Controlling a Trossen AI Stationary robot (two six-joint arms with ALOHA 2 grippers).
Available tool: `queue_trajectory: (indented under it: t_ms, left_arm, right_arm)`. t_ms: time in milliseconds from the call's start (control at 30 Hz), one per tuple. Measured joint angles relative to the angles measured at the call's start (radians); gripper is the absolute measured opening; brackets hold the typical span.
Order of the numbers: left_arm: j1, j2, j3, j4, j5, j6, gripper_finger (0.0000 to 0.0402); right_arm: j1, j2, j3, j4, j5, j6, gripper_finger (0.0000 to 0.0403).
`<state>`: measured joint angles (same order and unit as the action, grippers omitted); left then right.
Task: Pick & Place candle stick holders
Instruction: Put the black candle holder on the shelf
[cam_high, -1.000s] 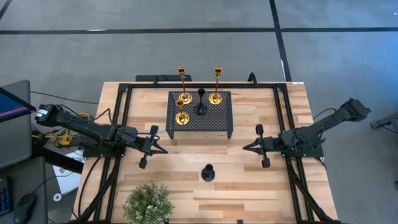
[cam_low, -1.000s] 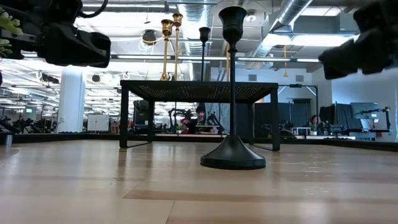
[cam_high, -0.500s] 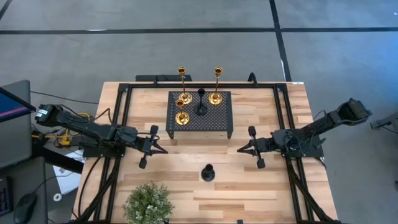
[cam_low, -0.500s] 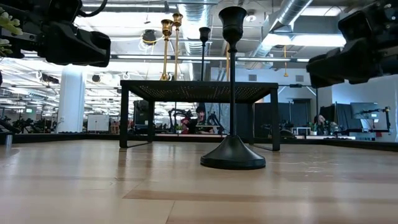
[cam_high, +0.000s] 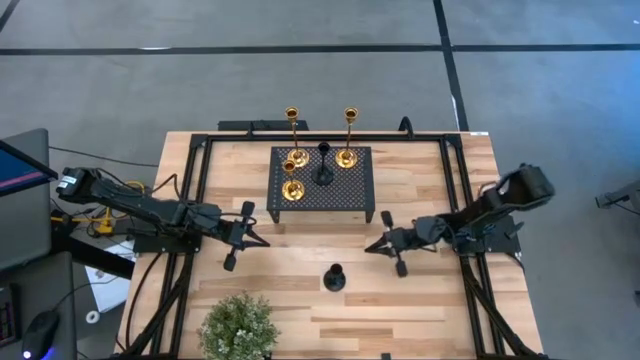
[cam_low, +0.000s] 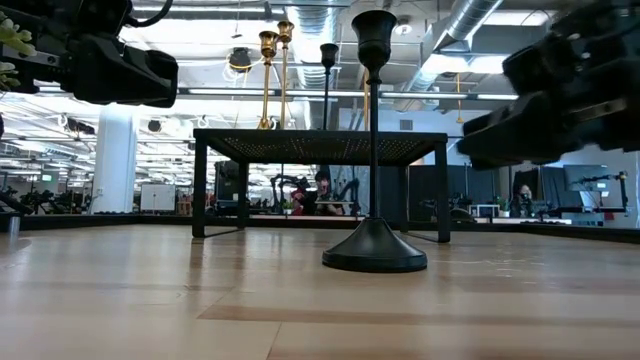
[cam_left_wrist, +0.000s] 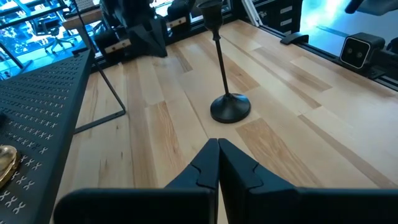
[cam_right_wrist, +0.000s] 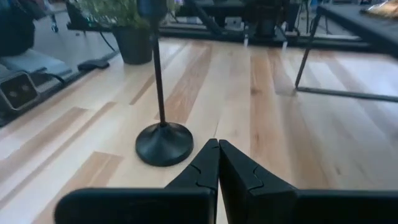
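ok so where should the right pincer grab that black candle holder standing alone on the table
Probably on the thin upright stem of the black candle holder, between its wide round base and the cup on top. It stands upright in the open, so a level approach from the right pincer's side looks clear, once its shut fingers open. The base is too flat and broad to pinch.

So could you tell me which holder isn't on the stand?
The black holder standing alone on the table; the other four sit on the stand.

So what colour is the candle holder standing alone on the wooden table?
Black candle holder, clearest in the right wrist view.
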<state>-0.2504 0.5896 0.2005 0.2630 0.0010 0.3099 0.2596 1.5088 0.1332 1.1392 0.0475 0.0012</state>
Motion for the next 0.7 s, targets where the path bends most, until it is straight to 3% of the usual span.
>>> queue_trajectory:
  t_ms: [400, 700]
  left_arm:
    - [0.0, 0.0, 0.0, 0.0, 0.026, -0.001, 0.0004]
    - [0.0, 0.0, 0.0, 0.0, 0.03, -0.003, 0.0004]
  right_arm:
    - [-0.022, 0.247, 0.227, -0.013, -0.021, 0.052, 0.0008]
    - [0.01, 0.341, 0.317, -0.032, -0.076, 0.052, 0.0127]
